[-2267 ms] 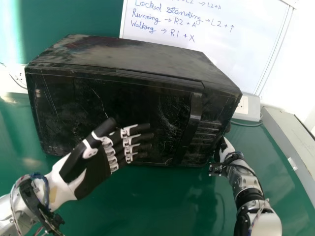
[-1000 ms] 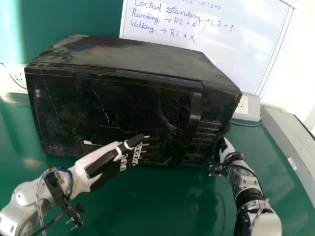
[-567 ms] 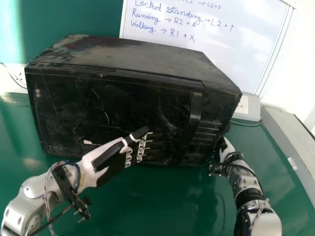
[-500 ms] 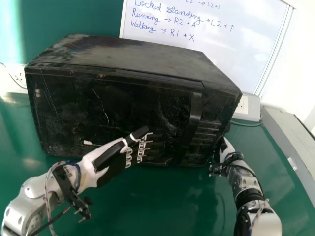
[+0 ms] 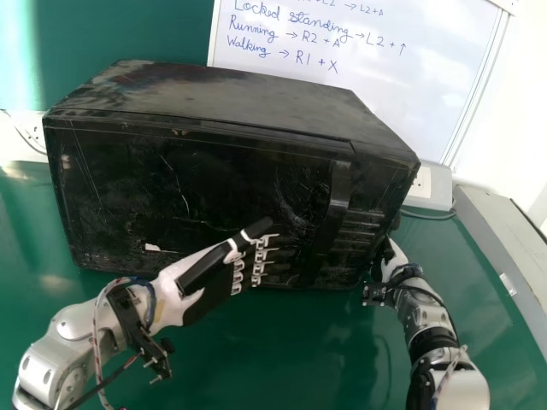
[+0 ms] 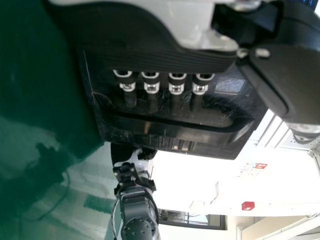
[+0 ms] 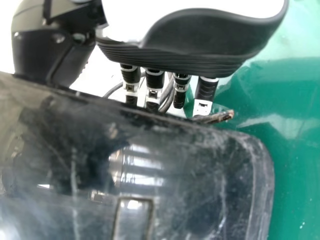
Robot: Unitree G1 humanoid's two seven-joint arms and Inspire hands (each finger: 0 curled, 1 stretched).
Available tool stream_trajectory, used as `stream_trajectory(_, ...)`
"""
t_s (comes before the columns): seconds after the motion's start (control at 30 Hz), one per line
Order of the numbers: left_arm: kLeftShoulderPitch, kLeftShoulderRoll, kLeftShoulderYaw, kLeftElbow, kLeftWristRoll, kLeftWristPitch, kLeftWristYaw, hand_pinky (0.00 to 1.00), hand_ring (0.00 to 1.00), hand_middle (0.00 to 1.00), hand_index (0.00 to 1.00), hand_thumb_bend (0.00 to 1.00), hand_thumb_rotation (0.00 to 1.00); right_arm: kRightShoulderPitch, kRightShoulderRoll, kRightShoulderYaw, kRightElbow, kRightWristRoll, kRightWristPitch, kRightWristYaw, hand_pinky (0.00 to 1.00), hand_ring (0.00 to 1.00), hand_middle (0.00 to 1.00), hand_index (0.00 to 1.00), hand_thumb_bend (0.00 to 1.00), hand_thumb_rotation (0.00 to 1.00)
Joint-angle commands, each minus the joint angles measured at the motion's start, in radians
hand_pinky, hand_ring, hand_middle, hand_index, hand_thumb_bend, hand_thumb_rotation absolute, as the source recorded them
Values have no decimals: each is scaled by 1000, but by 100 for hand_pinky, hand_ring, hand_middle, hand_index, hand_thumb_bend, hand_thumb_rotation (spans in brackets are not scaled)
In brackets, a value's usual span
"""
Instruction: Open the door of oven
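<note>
The black oven (image 5: 197, 179) stands on the green table with its door shut; the vertical handle (image 5: 332, 213) is toward the door's right side. In front of the door's lower middle is my left hand (image 5: 214, 286), fingers straight and pointing toward the handle, a little short of it. The left wrist view has the left hand (image 6: 150, 55) with its fingers extended before the handle (image 6: 175, 131). My right hand (image 5: 391, 258) is at the oven's right side. In the right wrist view the right hand (image 7: 190, 45) has extended fingers, their tips partly hidden behind the oven's edge (image 7: 200, 130).
A whiteboard (image 5: 367, 60) leans behind the oven. A white socket box (image 5: 432, 188) with a cable lies behind its right side, and a grey ledge (image 5: 504, 239) runs along the right. Green table surface (image 5: 282, 359) extends in front of the oven.
My left hand has moved lower, turned its palm more sideways and shifted right along the door toward the handle. The right hand and the oven have stayed in place.
</note>
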Motion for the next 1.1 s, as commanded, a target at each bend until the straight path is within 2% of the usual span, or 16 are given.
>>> stream_trajectory(0.0,-8,-13,-19,14,11,-19,-6,100,100,100,100,100,70,31,33,8,22,-5,39,36,52,61,75,80,65,71)
stream_trajectory(0.1,-15,-16,-28,34,33,-44,-6,100,100,100,100,100,71,31,35,5,21,-3,44,26,51,61,76,82,65,69)
stream_trajectory(0.3,-32,-30,-43,88,95,-120,5,99,100,100,100,100,75,30,37,4,21,-3,42,20,51,56,73,77,64,68)
stream_trajectory(0.4,-46,-51,-51,142,135,-174,25,93,100,100,100,100,76,30,41,1,21,-1,43,12,50,56,73,81,65,68)
stream_trajectory(0.53,-62,-71,-54,193,163,-207,34,93,100,100,100,100,76,30,41,1,22,-1,48,18,51,56,74,84,64,68)
stream_trajectory(0.6,-69,-79,-54,215,172,-218,35,93,100,100,100,100,75,29,42,-2,22,1,51,11,51,57,74,85,61,69)
stream_trajectory(0.7,-79,-88,-57,274,189,-278,20,91,100,100,100,100,75,27,44,1,20,-2,48,6,48,56,74,86,59,68)
stream_trajectory(0.93,-96,-122,-51,332,209,-313,39,94,100,100,100,100,74,32,41,12,19,-12,34,23,49,56,73,84,69,69)
stream_trajectory(1.07,-107,-138,-52,369,219,-326,42,95,100,100,100,100,72,32,42,9,18,-5,34,30,51,56,73,83,70,70)
